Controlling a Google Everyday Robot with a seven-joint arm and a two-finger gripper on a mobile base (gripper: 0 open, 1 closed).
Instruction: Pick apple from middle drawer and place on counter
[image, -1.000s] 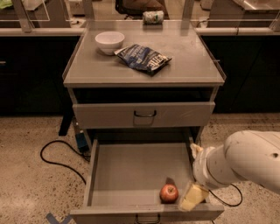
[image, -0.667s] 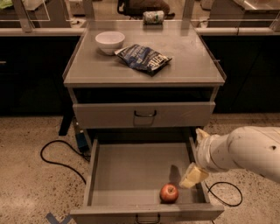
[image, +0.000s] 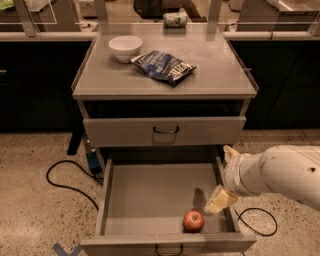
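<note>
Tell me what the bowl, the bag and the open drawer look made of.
The white bowl: probably glazed ceramic, smooth with soft sheen; could be plastic. The chip bag: thin printed foil or plastic film, crinkled and glossy. The open drawer: likely painted metal or laminate, flat matte grey; cannot tell which. The claw hangs over the drawer's right side, beside the apple.

The scene is lit dimly and warmly from above. A soft sheen is spread over the worktop (image: 215, 70), and the bowl (image: 125, 47) is rendered bright white. The recess (image: 160, 109) beneath the worktop and the cabinets (image: 35, 85) behind are left in deep shadow. The gripper (image: 220, 200), held over the right side of the drawer (image: 145, 195), is lit pale yellow, and its dark shadow is thrown on the drawer floor to its left. A small highlight is seen on the apple (image: 193, 220).
</note>
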